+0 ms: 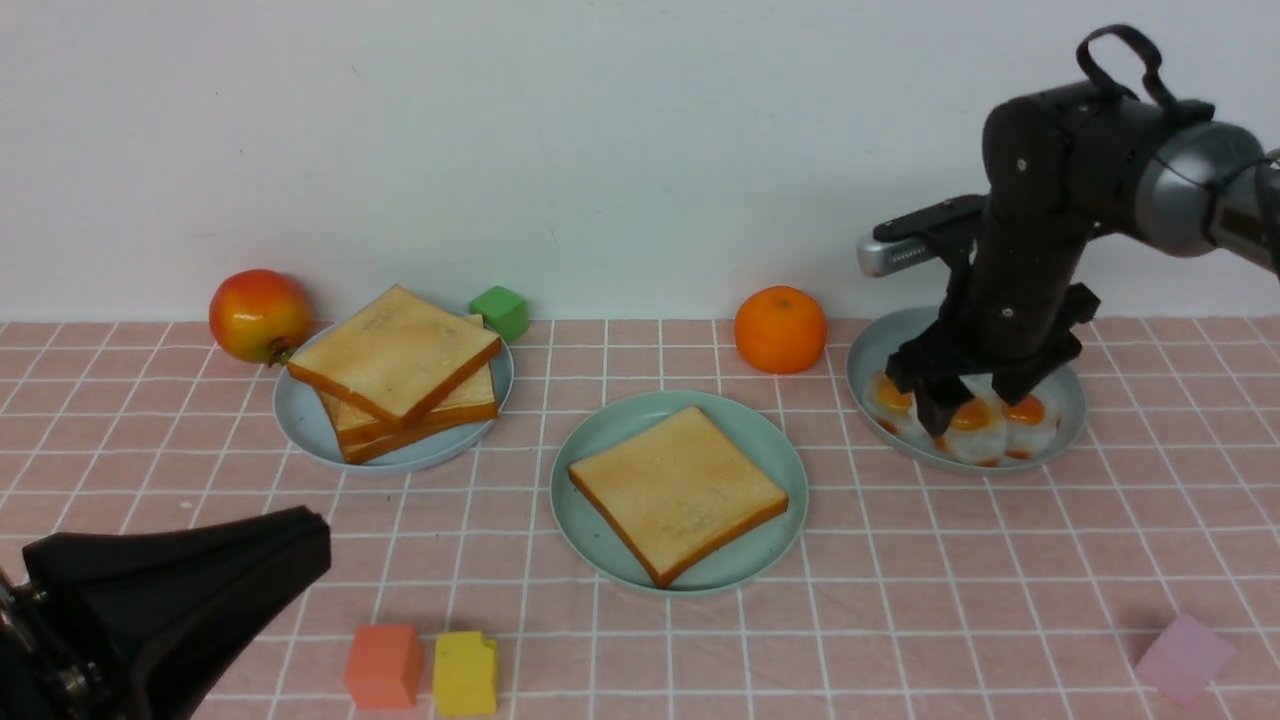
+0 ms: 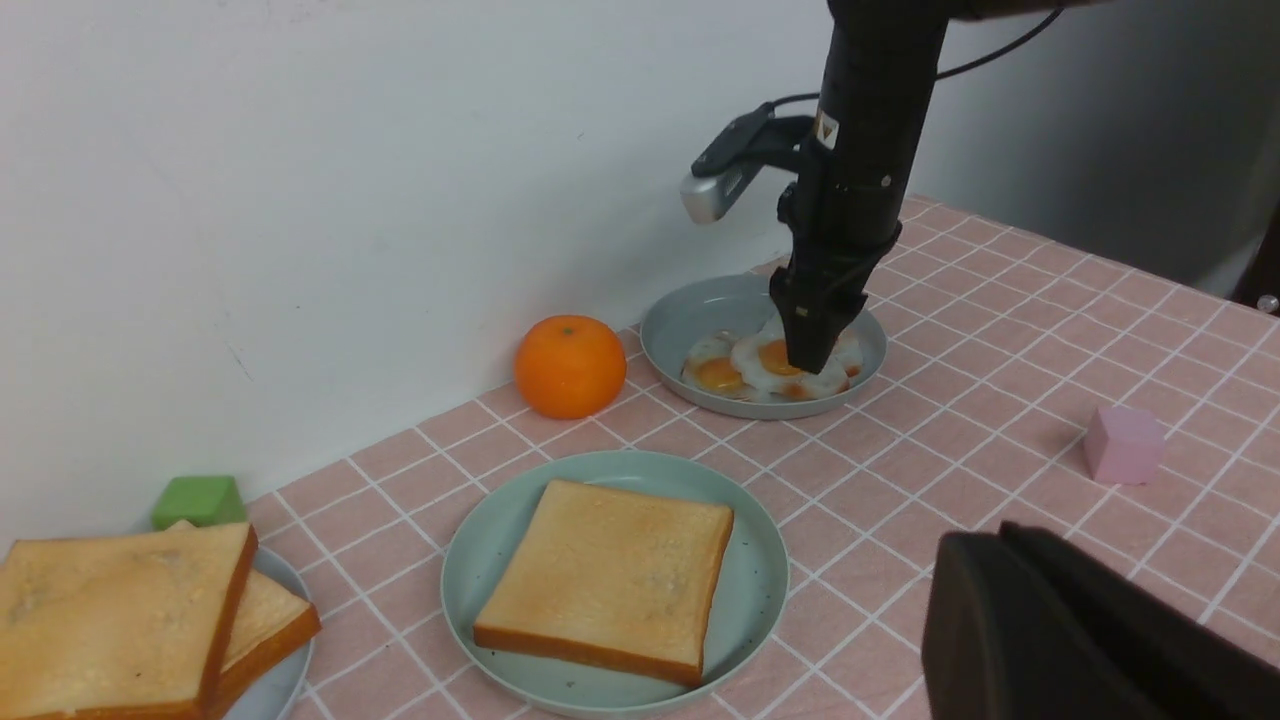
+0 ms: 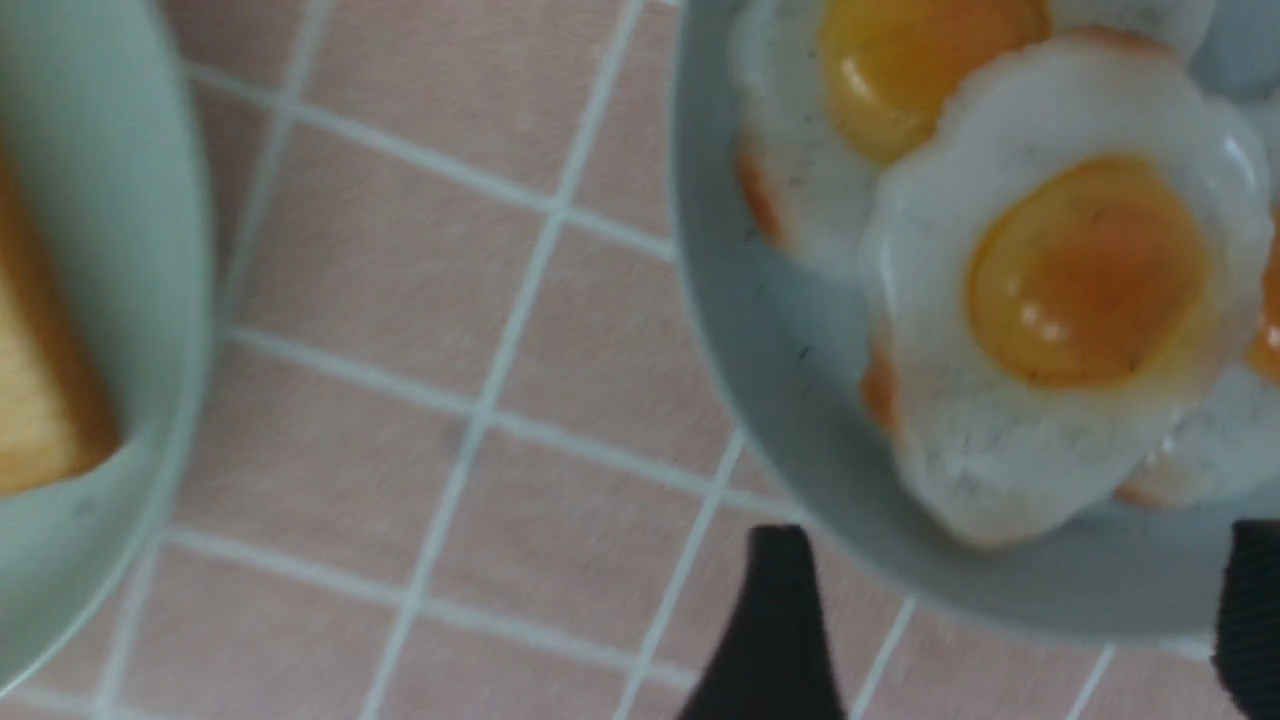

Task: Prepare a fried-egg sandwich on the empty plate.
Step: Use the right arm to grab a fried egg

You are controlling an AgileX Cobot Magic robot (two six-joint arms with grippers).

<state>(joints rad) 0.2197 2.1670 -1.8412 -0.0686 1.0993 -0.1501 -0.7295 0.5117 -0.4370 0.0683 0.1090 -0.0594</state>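
The mint-teal plate [image 1: 770,440] sits mid-table with one toast slice [image 1: 678,492] lying flat on it; no egg is on the slice. Several fried eggs lie overlapping in a grey-blue dish [image 1: 880,350] at the right. My right gripper [image 1: 975,405] hangs just over them, open. In the right wrist view its dark fingertips [image 3: 780,600] stand wide apart at the dish's near rim, with nothing between them, and one fried egg [image 3: 1060,300] lies just beyond. My left gripper [image 1: 300,545] is shut and empty, low at the near left; its tip [image 2: 965,545] is left of the plate [image 2: 755,580].
A stack of toast slices [image 1: 395,365] rests on a pale plate [image 1: 300,425] at the left. Near the wall are a red-yellow fruit [image 1: 258,314], a green block [image 1: 500,310] and an orange [image 1: 780,328]. Orange [image 1: 383,665], yellow [image 1: 465,672] and pink [image 1: 1183,655] blocks lie near the front edge.
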